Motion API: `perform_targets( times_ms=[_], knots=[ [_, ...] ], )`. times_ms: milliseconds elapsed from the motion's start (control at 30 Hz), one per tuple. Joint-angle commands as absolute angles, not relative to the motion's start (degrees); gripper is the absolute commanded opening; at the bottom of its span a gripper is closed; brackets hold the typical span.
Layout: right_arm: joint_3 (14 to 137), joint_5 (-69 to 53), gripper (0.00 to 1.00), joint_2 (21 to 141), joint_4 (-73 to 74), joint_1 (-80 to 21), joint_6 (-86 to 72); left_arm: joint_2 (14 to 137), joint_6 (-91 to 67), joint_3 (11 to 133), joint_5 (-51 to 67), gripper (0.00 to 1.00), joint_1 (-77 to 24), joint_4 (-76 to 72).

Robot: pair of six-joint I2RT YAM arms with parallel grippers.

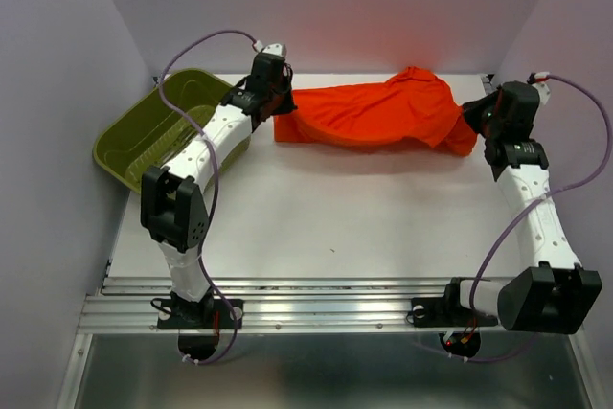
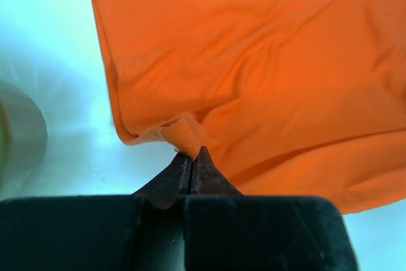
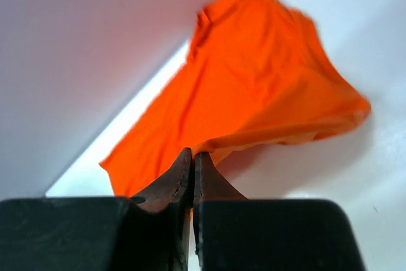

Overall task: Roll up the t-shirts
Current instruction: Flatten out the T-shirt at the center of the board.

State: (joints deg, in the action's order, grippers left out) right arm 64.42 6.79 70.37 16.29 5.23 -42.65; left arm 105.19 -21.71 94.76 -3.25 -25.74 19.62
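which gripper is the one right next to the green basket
The left gripper: shut on the t-shirt end next to the olive basket, while the right gripper sits at the shirt's opposite end, away from the basket.

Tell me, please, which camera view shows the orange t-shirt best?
The top external view: it shows the whole t-shirt, spread along the far edge of the table. The left wrist view shows only one end, pinched in the left fingers; the right wrist view shows it foreshortened beyond the shut right fingers.
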Motion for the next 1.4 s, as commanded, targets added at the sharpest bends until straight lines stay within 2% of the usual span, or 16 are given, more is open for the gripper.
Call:
perform_targets(
  times_ms=[0,400,800,1100,1367],
  knots=[
    [73.63,9.75,0.01,67.86,17.84,5.54,-37.36,97.65,-18.28,105.35,-2.20,0.00,-24.96,19.86],
    [99.47,7.21,0.01,66.80,24.16,5.54,-31.91,86.93,-15.12,119.17,3.08,0.00,-24.17,19.78],
    [119.69,7.91,0.01,63.28,26.81,5.54,-29.09,73.93,-17.22,120.24,6.15,0.00,-24.17,16.00],
    [121.99,12.21,0.01,61.08,26.72,5.54,-27.69,68.20,-19.42,112.95,6.94,0.00,-24.08,15.73],
    [116.47,15.73,0.01,63.54,28.21,5.54,-25.75,67.76,-22.14,100.74,7.56,0.00,-24.08,16.26]
  ],
)
